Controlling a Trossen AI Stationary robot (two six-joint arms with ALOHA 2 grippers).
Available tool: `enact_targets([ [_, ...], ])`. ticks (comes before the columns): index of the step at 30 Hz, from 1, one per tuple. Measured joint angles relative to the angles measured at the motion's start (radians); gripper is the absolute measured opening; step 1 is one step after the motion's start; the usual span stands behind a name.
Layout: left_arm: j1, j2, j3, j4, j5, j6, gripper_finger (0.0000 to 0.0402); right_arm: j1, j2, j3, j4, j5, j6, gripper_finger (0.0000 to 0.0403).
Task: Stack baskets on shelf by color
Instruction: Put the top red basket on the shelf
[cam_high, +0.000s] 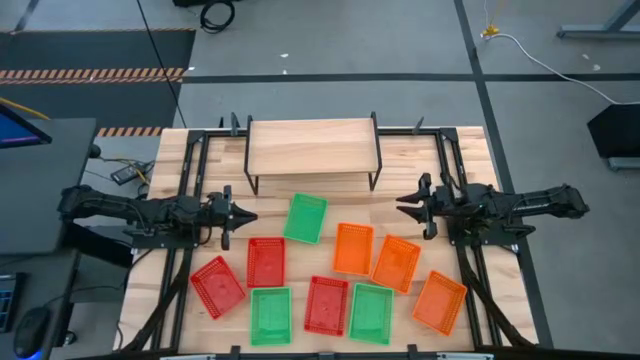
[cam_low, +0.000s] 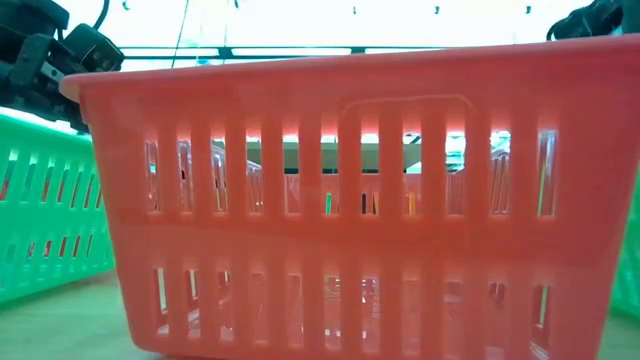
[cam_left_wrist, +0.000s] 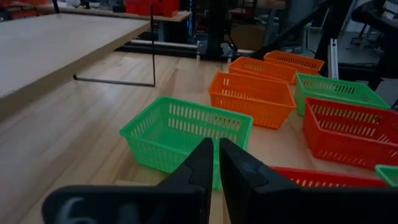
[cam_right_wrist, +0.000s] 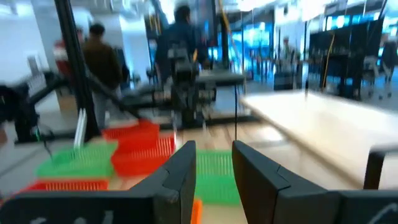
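Note:
Three red, three green and three orange mesh baskets stand singly on the slatted table's near half, among them a green one (cam_high: 305, 218), a red one (cam_high: 265, 261) and an orange one (cam_high: 352, 248). The shelf (cam_high: 312, 145), a light wooden top on thin black legs, stands at the far middle with nothing on it. My left gripper (cam_high: 245, 216) hovers at the left, shut and pointing toward the green basket (cam_left_wrist: 186, 132). At the right my right gripper (cam_high: 405, 205) hovers open (cam_right_wrist: 214, 163), pointing left. A red basket (cam_low: 350, 200) fills the low view.
Black frame rails (cam_high: 190, 190) run along both sides of the table under the arms. Bare wood lies between the shelf and the baskets. A desk with a screen (cam_high: 20, 130) stands left of the table. People (cam_right_wrist: 102, 59) stand in the room beyond.

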Motion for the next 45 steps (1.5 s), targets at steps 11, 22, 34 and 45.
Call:
enact_targets([
  [11,0.000,0.000,0.000,0.001,0.001,-0.059,0.0036,0.000,0.000,0.000,0.198,-0.003,0.000,0.0110],
  [22,0.000,0.000,0.000,-0.005,0.001,-0.056,0.0025,0.000,0.000,0.000,0.198,-0.002,0.026,0.0110],
  [34,0.000,0.000,0.000,-0.006,0.000,-0.052,0.0027,0.000,0.000,0.000,0.198,-0.002,0.027,0.0110],
  [45,0.000,0.000,0.000,-0.006,0.000,-0.051,0.0031,0.000,0.000,0.000,0.197,-0.002,0.027,0.0110],
])
